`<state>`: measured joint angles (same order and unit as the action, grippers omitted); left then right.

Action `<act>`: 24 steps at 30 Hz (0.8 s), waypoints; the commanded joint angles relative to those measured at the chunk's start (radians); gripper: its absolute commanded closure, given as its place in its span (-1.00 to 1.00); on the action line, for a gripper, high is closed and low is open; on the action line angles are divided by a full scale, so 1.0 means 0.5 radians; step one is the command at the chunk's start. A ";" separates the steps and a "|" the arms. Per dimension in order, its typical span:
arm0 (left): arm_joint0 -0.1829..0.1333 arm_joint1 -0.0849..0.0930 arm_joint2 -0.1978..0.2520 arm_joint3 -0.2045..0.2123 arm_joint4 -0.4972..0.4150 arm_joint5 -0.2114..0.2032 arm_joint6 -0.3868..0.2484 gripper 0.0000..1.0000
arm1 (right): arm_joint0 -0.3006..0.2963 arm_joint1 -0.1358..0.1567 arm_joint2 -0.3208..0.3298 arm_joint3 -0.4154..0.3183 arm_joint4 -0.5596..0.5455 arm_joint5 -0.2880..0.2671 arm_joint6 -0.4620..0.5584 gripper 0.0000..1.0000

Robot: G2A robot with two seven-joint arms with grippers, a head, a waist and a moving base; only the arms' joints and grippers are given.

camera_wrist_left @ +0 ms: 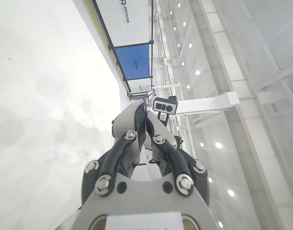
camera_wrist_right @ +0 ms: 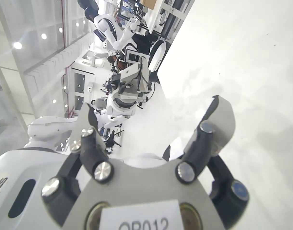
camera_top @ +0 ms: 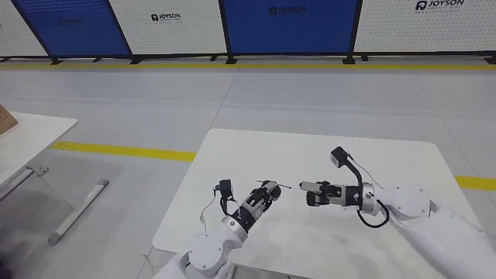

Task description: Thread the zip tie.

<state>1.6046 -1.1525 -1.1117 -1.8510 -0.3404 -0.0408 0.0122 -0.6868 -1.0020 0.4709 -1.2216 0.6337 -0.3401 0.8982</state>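
L gripper point(camera_top: 271, 191) hangs over the tabletop point(camera_top: 387, 155), left of centre and approx midway btwn near and far edges. Its fingers point(camera_wrist_left: 127, 120) are pinched tight, pads touching. A thin dark strip pokes out past the tips, prob. the zip tie point(camera_top: 284, 187). The strip is off the surface and points across toward the right edge, i.e. at the other arm. Whether head or tail is the end sticking out is too small to tell.

R gripper point(camera_top: 308, 192) sits just beside that free end at the same depth, nearer the tabletop's middle. Its fingers point(camera_wrist_right: 223, 111) are spread wide w/ nothing btwn them. It faces the L gripper head-on, apart by a small gap.

Step, as I read it: the tie is picked up and presented. The second grasp isn't made and no loop is formed, so threading proper hasn't begun and the task is early on.

Next move calls for the R gripper to close the gap along the strip's line and straddle the free end. It should nip near the tip w/o knocking the strip aside. After that both arms must curl the tail round and line it up w/ the head slot. The strip looks thin and flexy, so margin is small. That calls for a slow approach and a firm L grip.
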 commanded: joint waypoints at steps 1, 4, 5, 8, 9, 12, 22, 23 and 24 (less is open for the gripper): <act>0.000 0.000 0.000 0.000 0.000 -0.001 -0.001 1.00 | 0.000 0.001 0.000 -0.002 -0.004 0.000 -0.001 -1.00; 0.000 0.000 0.000 0.000 0.000 -0.001 -0.001 1.00 | 0.000 0.001 0.000 -0.002 -0.004 0.000 -0.001 -1.00; 0.000 0.000 0.000 0.000 0.000 -0.001 -0.001 1.00 | 0.000 0.001 0.000 -0.002 -0.004 0.000 -0.001 -1.00; -0.010 -0.005 0.017 0.004 -0.020 -0.004 -0.030 1.00 | -0.034 -0.004 0.014 -0.023 -0.028 0.001 -0.037 -1.00; -0.014 -0.007 0.024 0.004 -0.020 -0.002 -0.042 1.00 | -0.044 -0.014 0.016 -0.026 -0.011 0.000 -0.005 -1.00; -0.014 -0.011 0.046 -0.001 0.001 0.001 -0.046 1.00 | -0.026 -0.059 0.002 0.058 0.005 0.013 0.041 -1.00; -0.015 -0.018 0.048 -0.004 -0.009 0.016 0.016 1.00 | -0.022 -0.081 -0.003 0.097 -0.023 0.046 -0.027 -1.00; -0.018 -0.019 0.052 0.002 -0.010 0.017 0.014 1.00 | -0.040 -0.081 0.009 0.071 -0.027 0.060 -0.043 -1.00; -0.022 -0.021 0.056 0.006 -0.012 0.016 0.012 1.00 | -0.054 -0.081 0.026 0.062 -0.009 0.041 -0.037 -1.00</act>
<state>1.5957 -1.1619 -1.0860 -1.8509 -0.3451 -0.0325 0.0193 -0.7054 -1.0426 0.4749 -1.1831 0.6220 -0.3136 0.8802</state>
